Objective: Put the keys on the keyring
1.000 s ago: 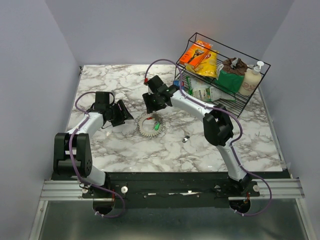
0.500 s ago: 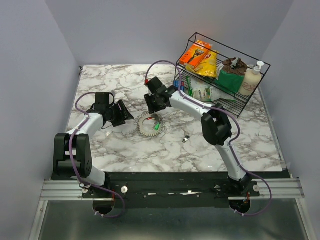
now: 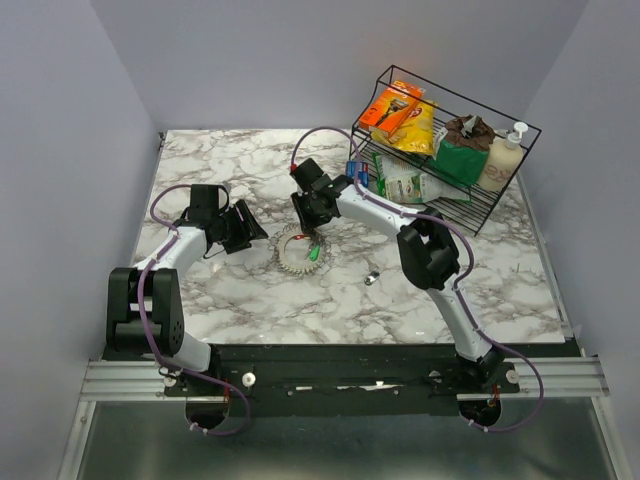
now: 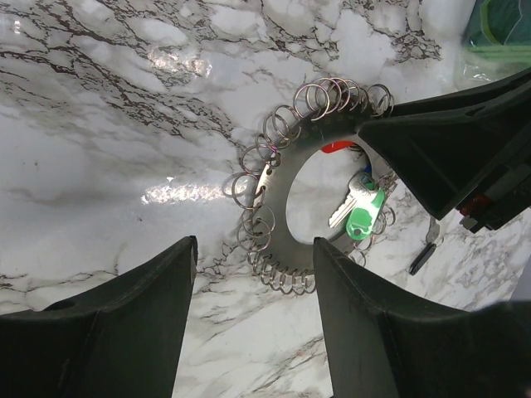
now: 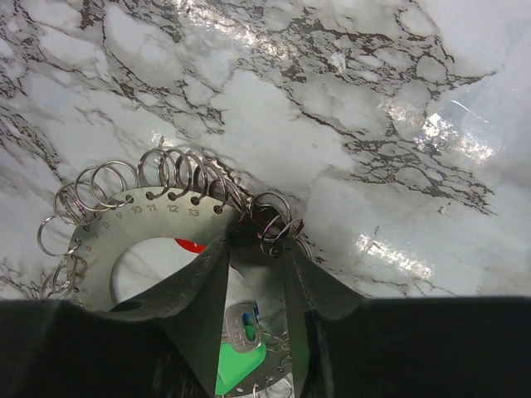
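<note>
Silver plate is what your right jaws are set on. They stand a narrow gap apart, astride the rim of the keyring point(image 5: 141, 220), at the spot where a knot of small split rings point(image 5: 278, 225) hangs off its edge. From the right wrist view you cannot tell whether the pads already pinch metal or only bracket it. I read this as the securing step, getting hold of the ring so a key can be threaded on. The next move calls for a firm bite on the flat plate itself, not on the loose split rings, which would likely swivel and let it slip. A green-headed key point(image 4: 361, 222) lies in the ring's open middle, just behind your right fingertips and under the jaws. One loose key point(image 3: 371, 277) lies on the table point(image 3: 250, 160), well apart from both pairs of jaws, so it looks yet to be fetched. Your right arm point(image 3: 375, 210) reaches forward and across to the left, elbow raised, wrist pitched down onto the ring's far edge. Your left arm point(image 3: 175, 250) is folded back with its wrist aimed at the ring from the side. The left jaws are wide apart and hold nothing, and the ring lies ahead of them, framed between the two fingers and untouched.
</note>
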Robot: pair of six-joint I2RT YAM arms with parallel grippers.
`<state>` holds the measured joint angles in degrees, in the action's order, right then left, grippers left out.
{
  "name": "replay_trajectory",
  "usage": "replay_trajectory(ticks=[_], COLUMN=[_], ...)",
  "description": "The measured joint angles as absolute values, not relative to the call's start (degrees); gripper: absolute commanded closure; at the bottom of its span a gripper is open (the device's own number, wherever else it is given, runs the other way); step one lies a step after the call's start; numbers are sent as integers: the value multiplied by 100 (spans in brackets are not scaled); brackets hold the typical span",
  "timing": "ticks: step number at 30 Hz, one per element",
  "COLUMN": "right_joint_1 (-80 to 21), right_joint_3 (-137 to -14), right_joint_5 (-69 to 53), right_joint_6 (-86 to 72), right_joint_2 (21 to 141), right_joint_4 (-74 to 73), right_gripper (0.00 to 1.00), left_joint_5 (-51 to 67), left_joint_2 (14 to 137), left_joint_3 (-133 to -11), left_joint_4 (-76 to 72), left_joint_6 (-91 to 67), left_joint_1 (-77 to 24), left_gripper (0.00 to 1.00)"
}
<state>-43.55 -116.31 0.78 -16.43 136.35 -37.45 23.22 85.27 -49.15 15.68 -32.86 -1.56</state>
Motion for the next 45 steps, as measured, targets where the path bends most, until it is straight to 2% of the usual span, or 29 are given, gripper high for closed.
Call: replay_trajectory(ticks=[3,4,8,14,24,45], right_joint_1=[-4355,-4355,-4355,-4355,-4355,-4355], right_joint_3=[-11631,-11631,-11631,-11629,-11415,-10567], right_joint_5=[104,113,174,231,185,-698], right_joint_6=[-1649,-1647,-1649,-1601,-1378,-672], right_joint_2=[13638,13638,13638,13638,13513,12748], right_joint_4=[-3745,-3745,-3745,-3741,-3649,-3107], right_gripper=[69,76,87,99,99,99], left_joint_5=[2322,2322,2322,2324,2340,2571], left_joint_2=[8527,8527,8527,8527,8357,8007], left_joint_3=[-4912,-4912,-4904,-4904,-4901,-4818], left_joint_4=[1566,1564,1555,1551,1551,1352], left_joint_6=[-3288,-3288,-3291,-3299,-3299,-3271], left_joint_1=[-156,-156,-156,-156,-156,-156], left_gripper=[33,33,33,33,33,33])
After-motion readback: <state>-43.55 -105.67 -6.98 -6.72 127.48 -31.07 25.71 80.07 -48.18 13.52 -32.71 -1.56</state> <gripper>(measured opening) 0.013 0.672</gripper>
